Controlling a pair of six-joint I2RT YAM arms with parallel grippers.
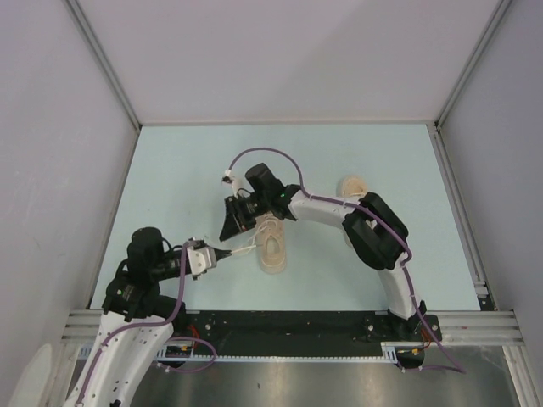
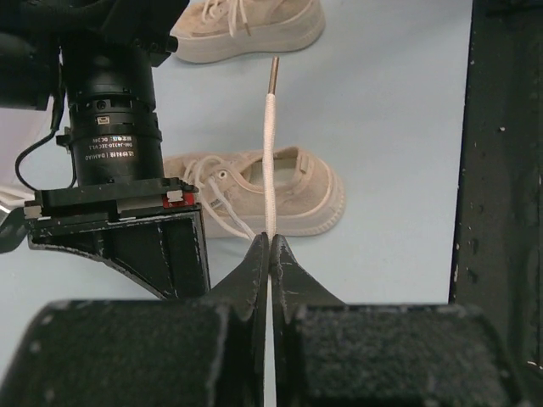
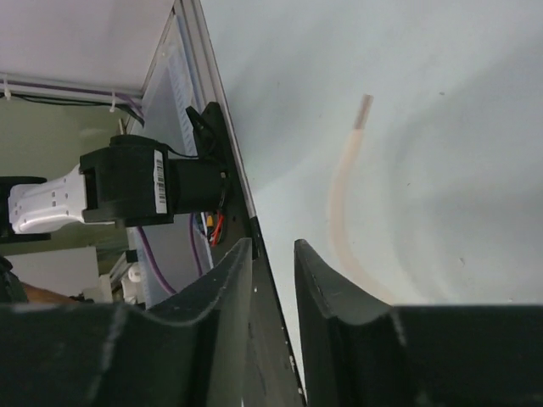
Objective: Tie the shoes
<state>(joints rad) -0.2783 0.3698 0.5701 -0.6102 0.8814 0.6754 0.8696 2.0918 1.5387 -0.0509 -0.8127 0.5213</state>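
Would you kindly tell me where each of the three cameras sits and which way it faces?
Top external: above, behind the bases, looking down on the pale blue table; left arm and right arm show.
Left wrist: behind the left hand, facing the beige low-top sneaker; its fingers pinch an off-white lace.
Right wrist: behind the right hand, facing the table's near edge and left arm; fingers apart.
Shared: top and left wrist both show that sneaker.

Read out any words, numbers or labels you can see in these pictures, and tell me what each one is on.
No text can be read for certain.
Label on the right arm's black wrist motor, left wrist view: lines of print, too small to read.
White sticker on the left arm's black motor, right wrist view: barcode-like marks, blurred.
Shoes: no lettering shows.
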